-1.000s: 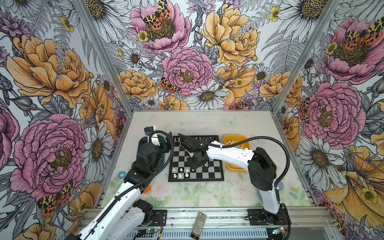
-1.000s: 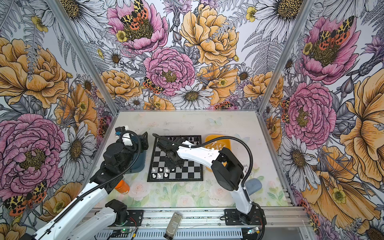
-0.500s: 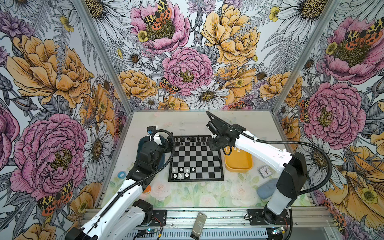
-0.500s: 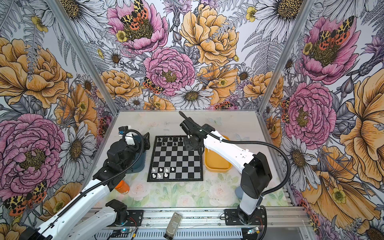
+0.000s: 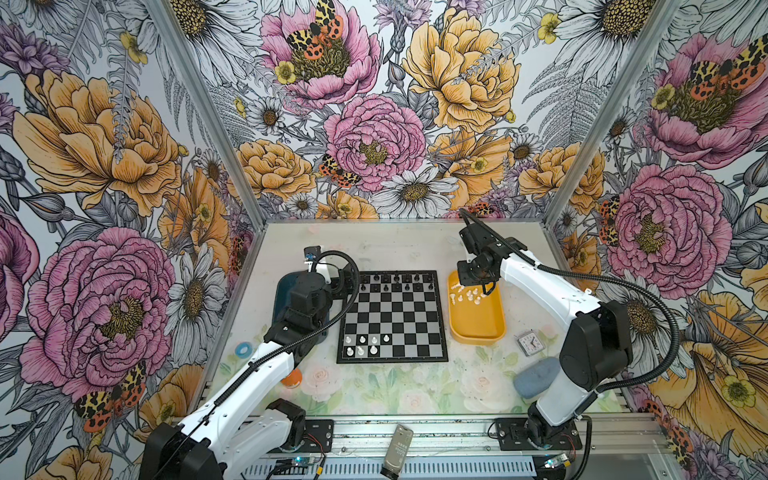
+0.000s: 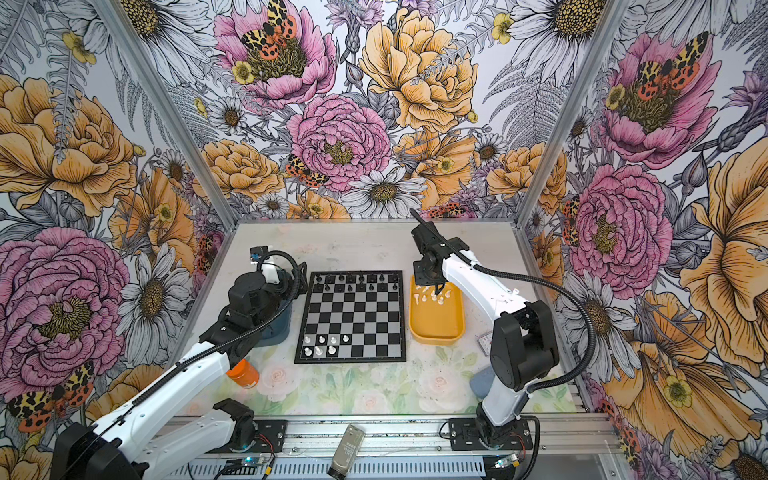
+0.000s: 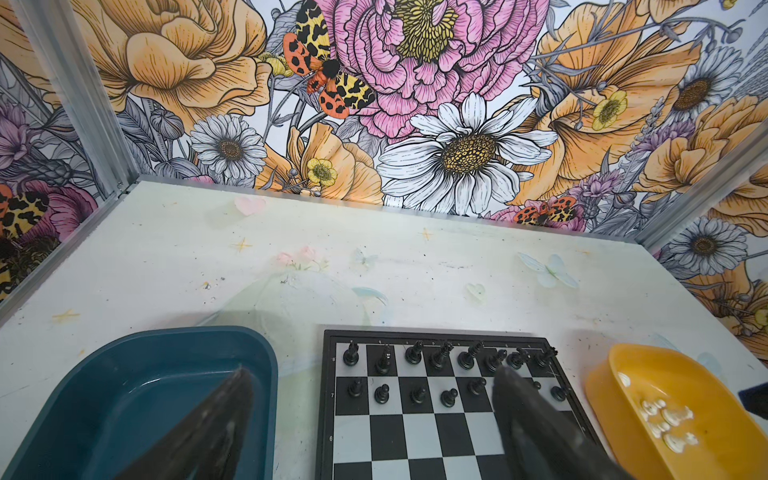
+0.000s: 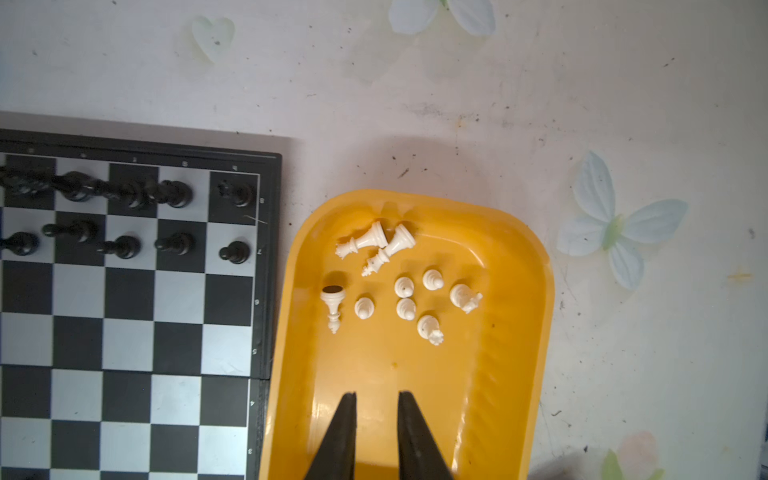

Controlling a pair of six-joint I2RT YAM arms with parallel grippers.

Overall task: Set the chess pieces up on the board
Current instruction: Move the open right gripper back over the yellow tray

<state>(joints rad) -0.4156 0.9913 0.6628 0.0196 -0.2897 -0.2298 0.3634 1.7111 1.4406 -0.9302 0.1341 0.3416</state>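
Over the yellow tray beside the board, the right tool hangs narrowed to a slit and empty near crowded white chess pieces, several toppled and touching, so a pinch may catch two or skitter one away; the left tool idles spread wide.

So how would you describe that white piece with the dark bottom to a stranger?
Start at the yellow tray beside the board. Among the white pieces huddled inside, look on the board side for a toppled piece. It alone shows a dark round underside.
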